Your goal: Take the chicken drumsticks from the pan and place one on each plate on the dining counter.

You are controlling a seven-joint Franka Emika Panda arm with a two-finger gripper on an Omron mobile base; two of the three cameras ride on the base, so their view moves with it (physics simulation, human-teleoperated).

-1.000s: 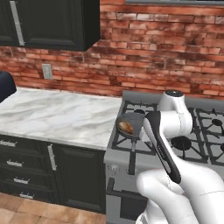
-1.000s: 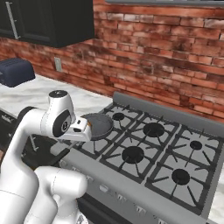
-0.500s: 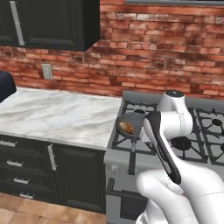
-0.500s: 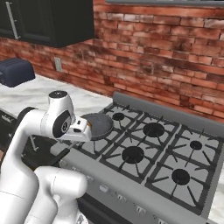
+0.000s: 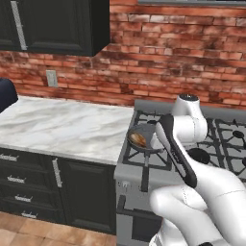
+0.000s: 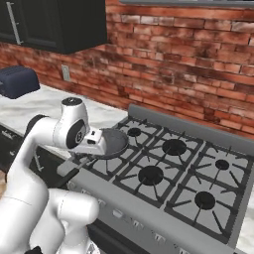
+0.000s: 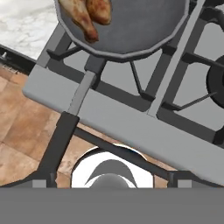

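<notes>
The pan [image 5: 142, 139] sits on the stove [image 6: 198, 173] at its front left corner, handle reaching past the front edge. Both chicken drumsticks [image 7: 87, 15] lie in the pan. The counter [image 5: 62, 127] adjoins the stove's left side.

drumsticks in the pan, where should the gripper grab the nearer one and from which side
Probably across the meaty middle of the nearer chicken drumstick, coming straight down from above. It lies flat in the shallow pan beside the other drumstick, seemingly touching it, so the pan's floor and rim block any sideways approach. Set the fingers across its narrow width, not along its length; the bony end that points toward the handle offers less to hold.
</notes>
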